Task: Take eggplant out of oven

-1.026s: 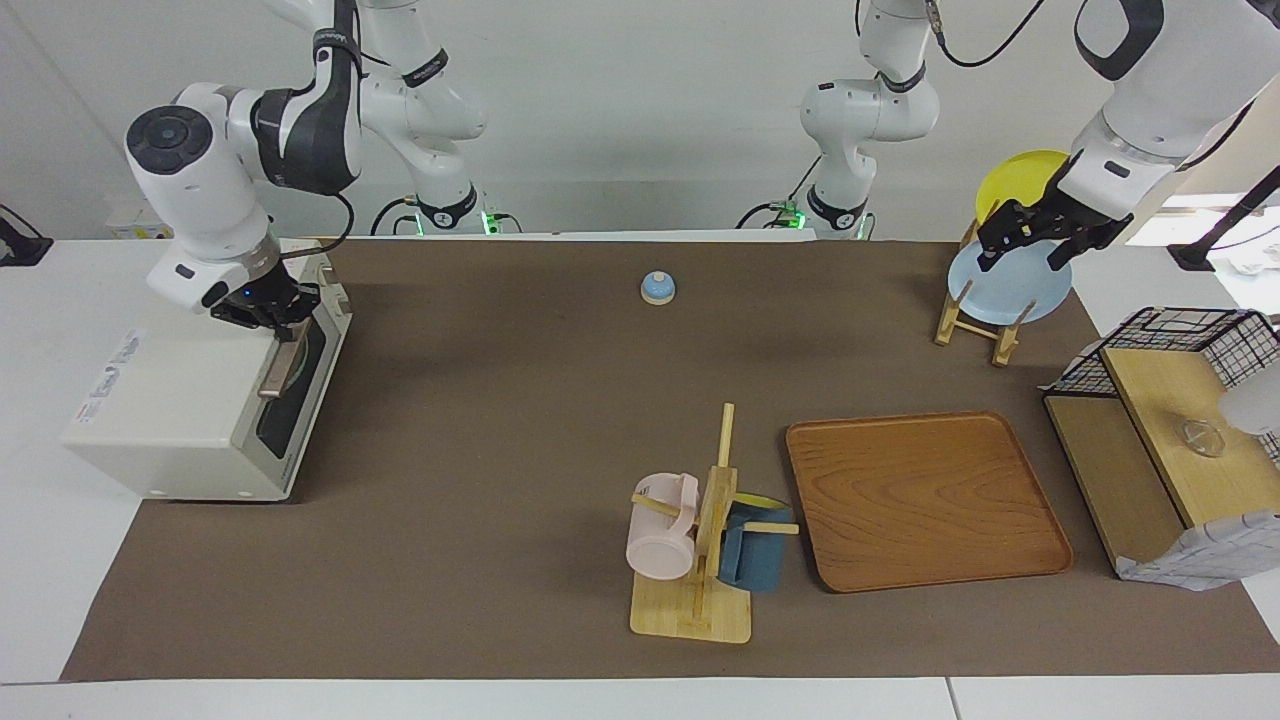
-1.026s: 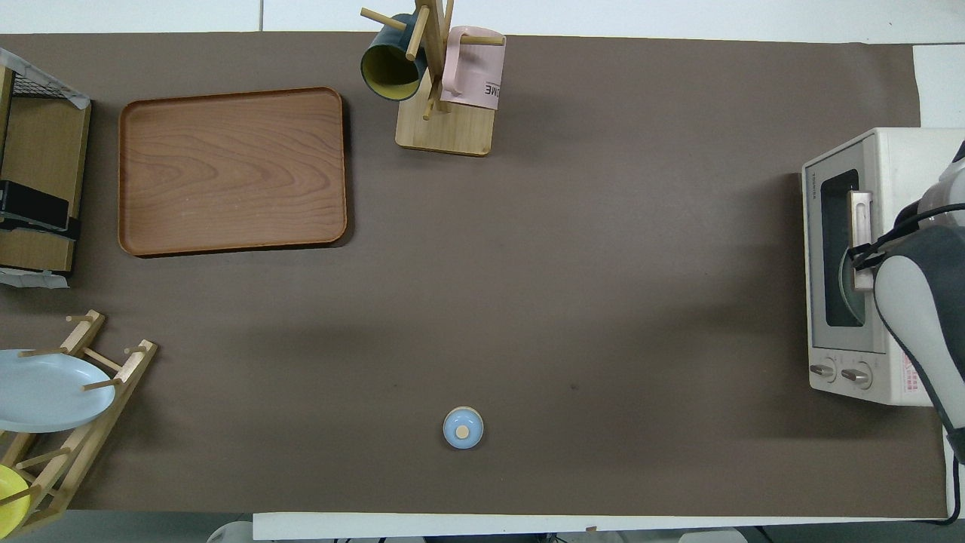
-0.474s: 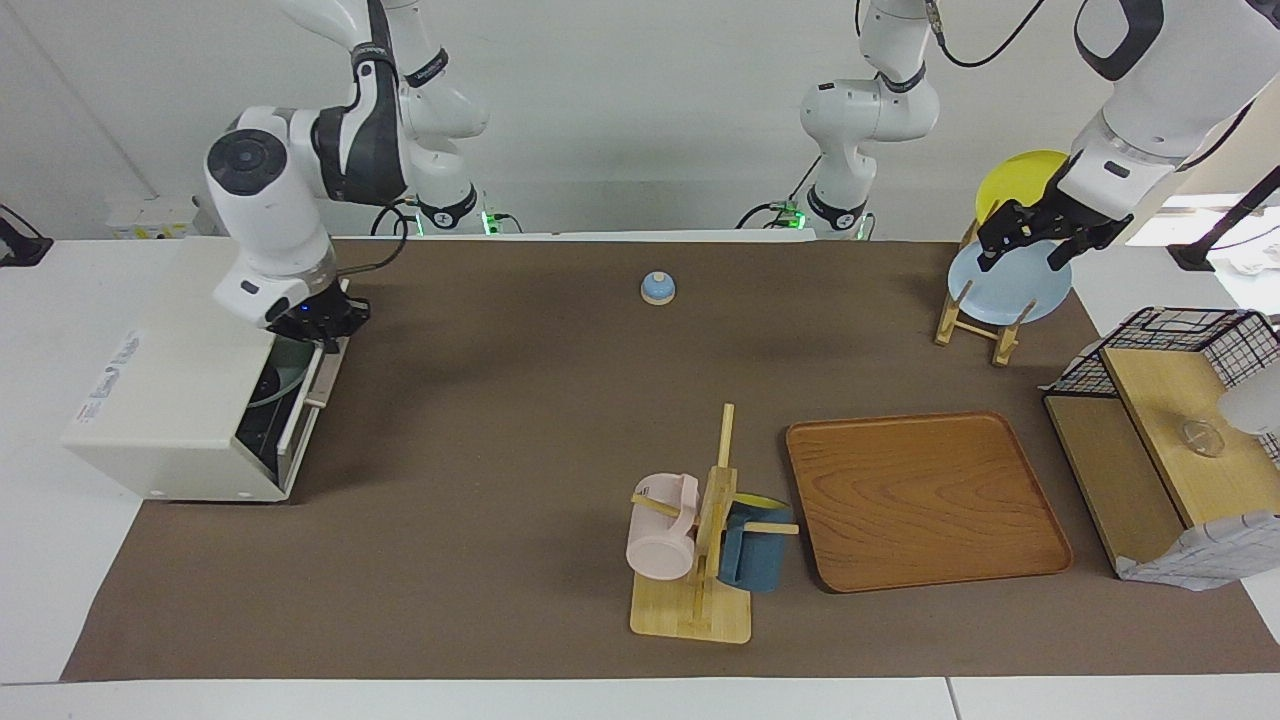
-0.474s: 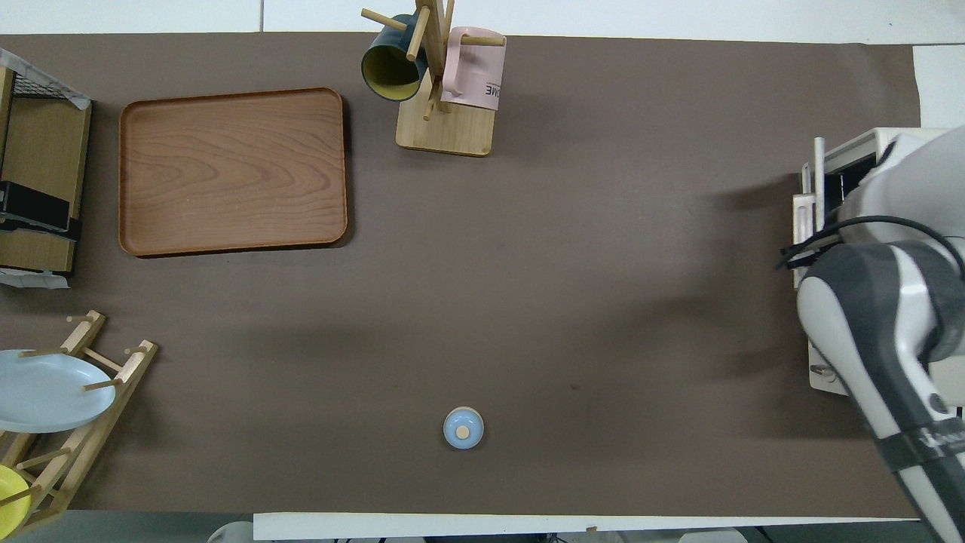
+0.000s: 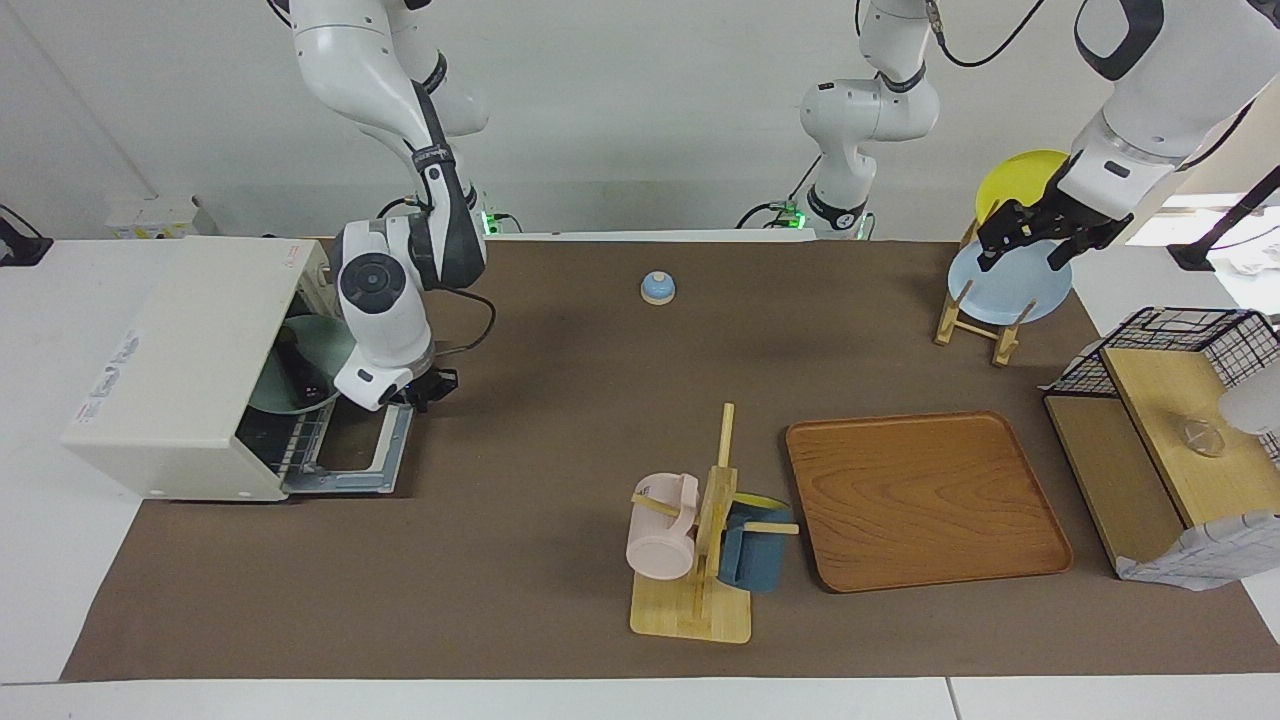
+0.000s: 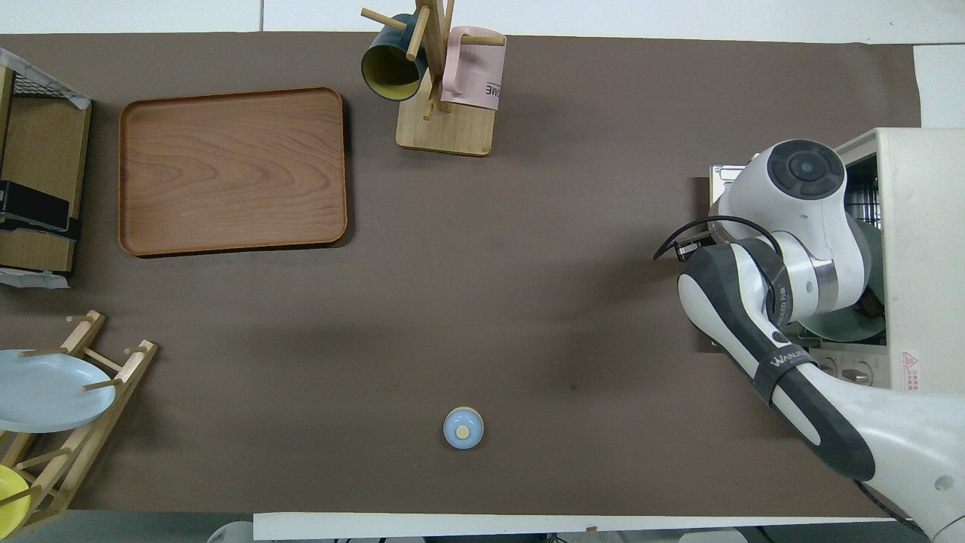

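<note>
Now right gripper (image 5: 425,388) at the oven (image 5: 190,370) door's (image 5: 365,455) outer edge.

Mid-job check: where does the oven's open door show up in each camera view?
Facing view: the oven door lies folded down flat on the mat in front of the oven, under the right gripper.
Overhead view: mostly hidden under the right arm; only a corner shows.
Shared landmark: the blue bell.
</note>
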You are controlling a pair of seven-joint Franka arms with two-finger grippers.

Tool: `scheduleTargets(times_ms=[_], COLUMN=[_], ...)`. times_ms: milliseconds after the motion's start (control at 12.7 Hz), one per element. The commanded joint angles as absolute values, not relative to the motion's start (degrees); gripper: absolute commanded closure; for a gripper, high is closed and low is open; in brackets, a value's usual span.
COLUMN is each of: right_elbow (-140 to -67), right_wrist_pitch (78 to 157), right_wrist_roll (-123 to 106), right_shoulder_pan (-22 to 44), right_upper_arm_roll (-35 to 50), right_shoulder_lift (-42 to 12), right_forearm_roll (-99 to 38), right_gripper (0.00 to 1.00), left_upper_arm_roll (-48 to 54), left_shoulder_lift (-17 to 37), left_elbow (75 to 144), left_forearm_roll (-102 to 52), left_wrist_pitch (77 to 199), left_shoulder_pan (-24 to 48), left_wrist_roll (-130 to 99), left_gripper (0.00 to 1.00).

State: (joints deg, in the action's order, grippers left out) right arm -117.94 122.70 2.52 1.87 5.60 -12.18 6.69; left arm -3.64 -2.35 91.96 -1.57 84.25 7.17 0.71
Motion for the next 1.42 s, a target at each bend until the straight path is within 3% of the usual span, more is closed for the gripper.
scheduleTargets(times_ms=[0,316,553,1026,1105,1342], right_elbow=[-113.73,-114.25,-116.71,-121.71,-123.21,-123.49], right_wrist_pitch=[118.65,109.18,107.06,111.6,113.54,113.82], right_wrist_roll=[4.92,4.92,4.48,1.14,0.1,-1.93], right_shoulder_pan=[3.25,0.63,-3.42,-4.66,-4.66,-4.66], right_upper_arm_roll=[5.54,5.19,5.1,5.19,5.19,5.27], right_shoulder_lift=[-9.42,-5.37,-4.4,-2.56,-2.37,-2.37], right_forearm_roll=[1.24,1.23,2.63,9.14,10.62,13.71], right_gripper=[0.42,0.39,0.4,0.48,0.54,0.86], left_upper_arm_roll=[-3.96,-3.96,-3.96,-3.96,-3.96,-3.96], left_shoulder_lift=[-3.25,-3.25,-3.25,-3.25,-3.25,-3.25], left_elbow=[92.9,92.9,92.9,92.9,92.9,92.9], left_forearm_roll=[-1.41,-1.41,-1.41,-1.41,-1.41,-1.41], left_wrist_pitch=[83.67,83.67,83.67,83.67,83.76,83.85], left_shoulder_pan=[7.47,7.38,7.38,7.47,7.38,7.47], left_wrist_roll=[0.7,0.7,0.7,0.7,0.7,0.53], left_gripper=[0.0,0.0,0.0,0.0,0.0,0.0])
